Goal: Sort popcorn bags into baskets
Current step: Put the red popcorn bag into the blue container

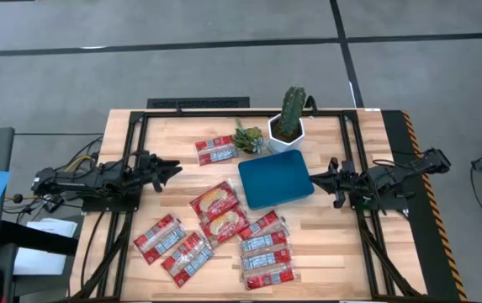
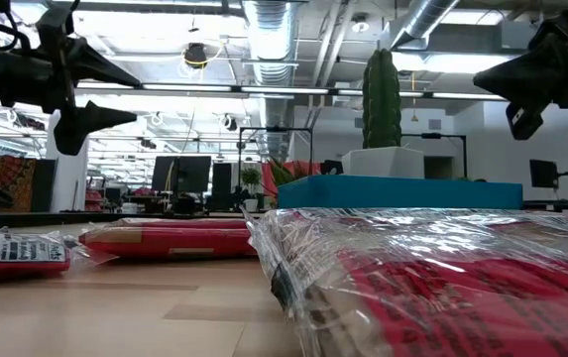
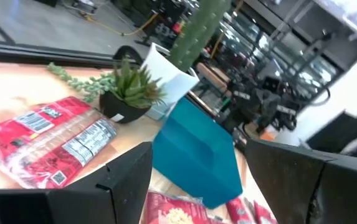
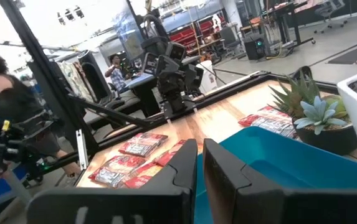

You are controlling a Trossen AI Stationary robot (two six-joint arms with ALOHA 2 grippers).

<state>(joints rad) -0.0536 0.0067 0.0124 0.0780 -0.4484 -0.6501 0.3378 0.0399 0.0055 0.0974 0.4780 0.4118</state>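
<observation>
The teal-blue tray lies at the table's middle, and nothing shows inside it. Several red popcorn bags lie flat on the wood. One bag is alone, far-left of the tray. Two bags sit just left of the tray's near corner, and a stacked group lies on its near side. Two more bags are farther left. My left gripper is open and raised, left of the tray. My right gripper is shut and hovers at the tray's right edge.
A white hexagonal pot with a tall cactus and a small succulent stand just beyond the tray's far edge. Black rails frame the table's sides and far edge. Bare wood shows right of the tray and between my left gripper and the bags.
</observation>
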